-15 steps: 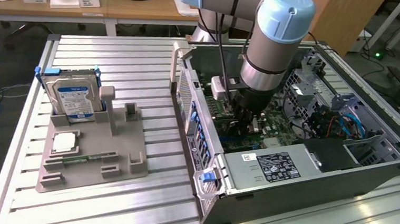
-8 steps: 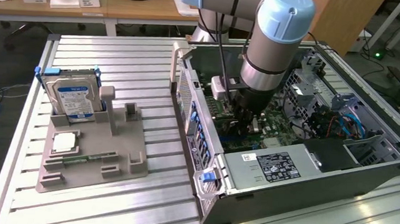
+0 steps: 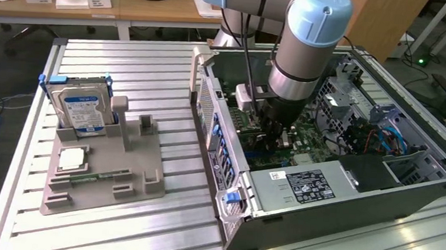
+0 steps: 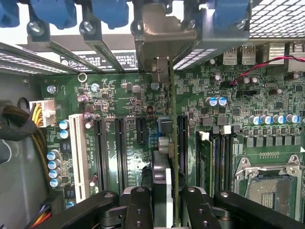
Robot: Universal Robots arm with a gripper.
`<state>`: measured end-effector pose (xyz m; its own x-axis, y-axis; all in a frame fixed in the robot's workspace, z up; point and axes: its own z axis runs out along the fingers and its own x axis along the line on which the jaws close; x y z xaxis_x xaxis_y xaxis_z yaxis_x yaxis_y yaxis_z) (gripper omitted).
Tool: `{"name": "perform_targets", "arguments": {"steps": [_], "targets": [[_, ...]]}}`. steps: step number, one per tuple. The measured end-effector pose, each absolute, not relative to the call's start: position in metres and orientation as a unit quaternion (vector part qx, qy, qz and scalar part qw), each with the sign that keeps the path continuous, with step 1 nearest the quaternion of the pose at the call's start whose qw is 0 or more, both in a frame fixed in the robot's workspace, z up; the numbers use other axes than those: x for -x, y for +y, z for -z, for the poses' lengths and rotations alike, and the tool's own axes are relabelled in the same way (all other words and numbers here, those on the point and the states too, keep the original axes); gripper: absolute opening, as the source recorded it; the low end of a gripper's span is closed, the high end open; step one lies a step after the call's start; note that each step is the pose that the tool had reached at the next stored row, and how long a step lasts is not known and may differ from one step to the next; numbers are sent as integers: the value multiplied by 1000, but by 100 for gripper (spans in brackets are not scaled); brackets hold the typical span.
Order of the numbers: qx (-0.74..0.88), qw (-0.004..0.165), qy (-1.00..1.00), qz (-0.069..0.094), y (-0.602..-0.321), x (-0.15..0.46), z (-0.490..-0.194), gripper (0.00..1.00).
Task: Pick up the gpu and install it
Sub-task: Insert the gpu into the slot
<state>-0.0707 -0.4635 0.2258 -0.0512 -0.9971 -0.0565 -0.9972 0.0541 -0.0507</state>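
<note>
So the arm is reaching straight down into the open PC case point(image 3: 408, 173), which is lying on its side on the slatted metal surface point(image 3: 133, 65). The claw point(image 4: 167, 202) is clamped on the gpu point(image 4: 170, 143), pinching it edge-on between the two black fingers point(image 4: 139, 205), so from the wrist view you're basically looking down the thin edge of the card. The silver end bracket point(image 4: 164, 36) sits at the far end, up against the rear slot openings of the case with the blue retention clips point(image 4: 47, 12).

The bit that matters: the card's long axis runs straight out from the claw toward the back panel, parallel to the black expansion slots point(image 4: 119, 152) on the motherboard point(image 4: 228, 95). It hangs over the board in the gap between those slots on one side and another long black slot point(image 4: 183, 143) on the other. I can't tell whether its bottom edge is touching a connector or just hovering above one. Looks roughly lined up to me, but that's a guess.

Over at the exterior view's left, the grey parts fixture point(image 3: 106, 170) has the hard drive point(image 3: 81, 106) standing upright in it and a memory stick point(image 3: 85, 178) standing on its long edge.
</note>
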Motion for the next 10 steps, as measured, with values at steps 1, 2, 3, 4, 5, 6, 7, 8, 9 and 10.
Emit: {"name": "perform_targets", "arguments": {"steps": [1, 2, 3, 4, 5, 6, 7, 8, 9, 10], "targets": [[688, 38, 725, -1, -464, 71, -226, 28], [688, 38, 725, -1, -464, 71, -226, 28], [688, 38, 725, -1, -464, 71, -226, 28], [688, 38, 725, -1, -465, 71, -226, 28], [688, 38, 725, -1, -465, 71, -226, 28], [688, 38, 725, -1, -465, 71, -226, 28], [688, 38, 725, -1, -465, 71, -226, 28], [688, 38, 725, -1, -465, 71, -226, 28], [688, 38, 725, -1, -465, 71, -226, 28], [688, 38, 725, -1, -465, 71, -225, 28]]}}
